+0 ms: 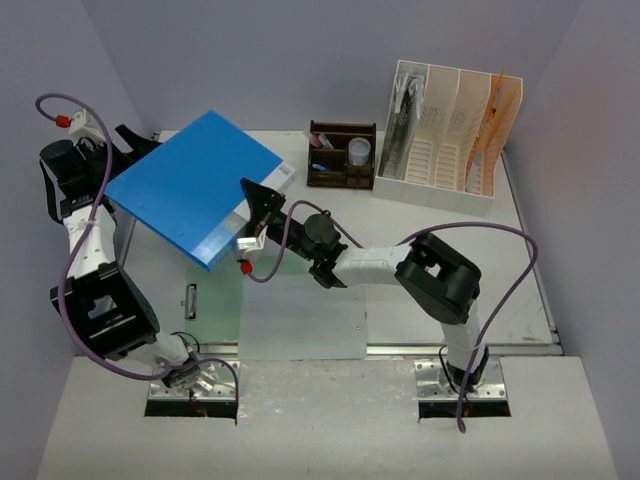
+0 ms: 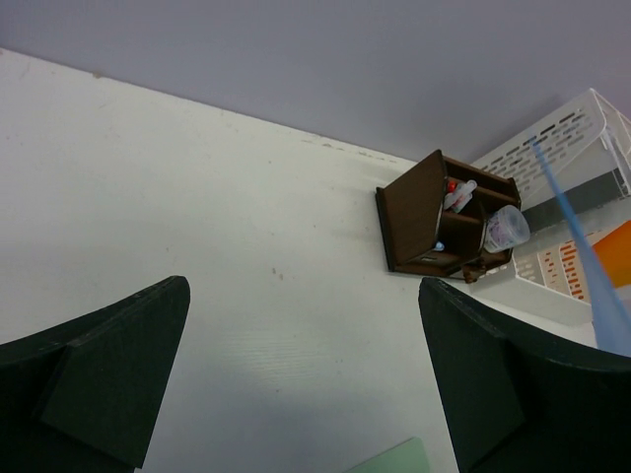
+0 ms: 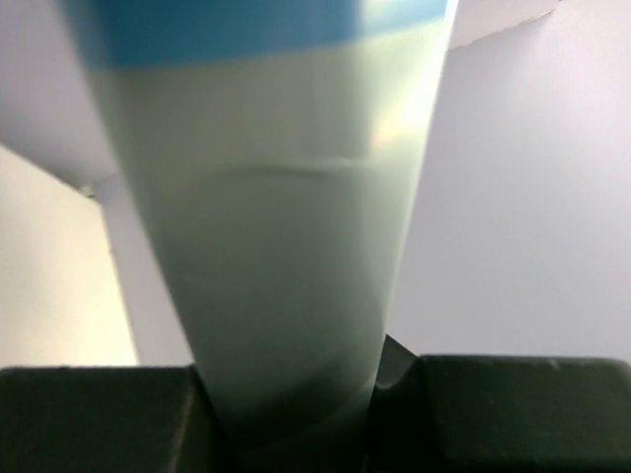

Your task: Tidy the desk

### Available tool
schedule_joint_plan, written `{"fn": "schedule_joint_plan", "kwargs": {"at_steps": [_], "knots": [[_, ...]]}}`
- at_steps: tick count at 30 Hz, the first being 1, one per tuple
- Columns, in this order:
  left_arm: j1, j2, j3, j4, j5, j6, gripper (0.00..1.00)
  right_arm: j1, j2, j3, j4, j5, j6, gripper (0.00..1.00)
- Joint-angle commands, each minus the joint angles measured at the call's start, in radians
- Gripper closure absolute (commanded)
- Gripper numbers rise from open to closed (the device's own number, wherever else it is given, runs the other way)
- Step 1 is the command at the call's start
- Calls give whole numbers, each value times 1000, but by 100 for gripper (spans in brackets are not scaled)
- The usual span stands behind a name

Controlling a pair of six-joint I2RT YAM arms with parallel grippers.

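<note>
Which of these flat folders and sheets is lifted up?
The blue folder, gripped at its edge by the right gripper; the green sheet and clear sheet lie flat on the desk.

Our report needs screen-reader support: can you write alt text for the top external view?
The right pincer holds a blue folder by its edge, raised over the left of the white desk. A brown pen organizer and white file rack stand along the far edge.
</note>
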Motion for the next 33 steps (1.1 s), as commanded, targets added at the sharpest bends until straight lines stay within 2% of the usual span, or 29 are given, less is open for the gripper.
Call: {"fn": "schedule_joint_plan", "kwargs": {"at_steps": [1,6,10,16,20,24,25,27,30,33], "knots": [[17,-65,-4,50,25,-26,0,1,-123,-55,467,-112,-103,100],[20,-93,-6,49,27,-30,0,-14,-211,-123,465,-162,-138,100],[22,-106,1,49,28,-39,0,-50,-297,-136,444,-132,-132,100],[20,-118,1,59,29,-64,0,-129,-474,-117,236,108,-12,100],[20,-123,-1,68,33,-85,0,-223,-567,-32,31,348,186,100],[19,-128,-4,76,31,-103,0,-378,-624,100,-340,522,449,100],[19,-128,-7,78,31,-108,0,-410,-627,125,-350,527,502,100],[15,-128,-11,88,31,-120,0,-497,-612,164,-408,654,579,100],[5,-132,-15,92,23,-127,0,-541,-597,188,-448,759,652,100],[-25,-142,-10,81,-10,-97,0,-618,-598,266,-736,809,925,100]]}}
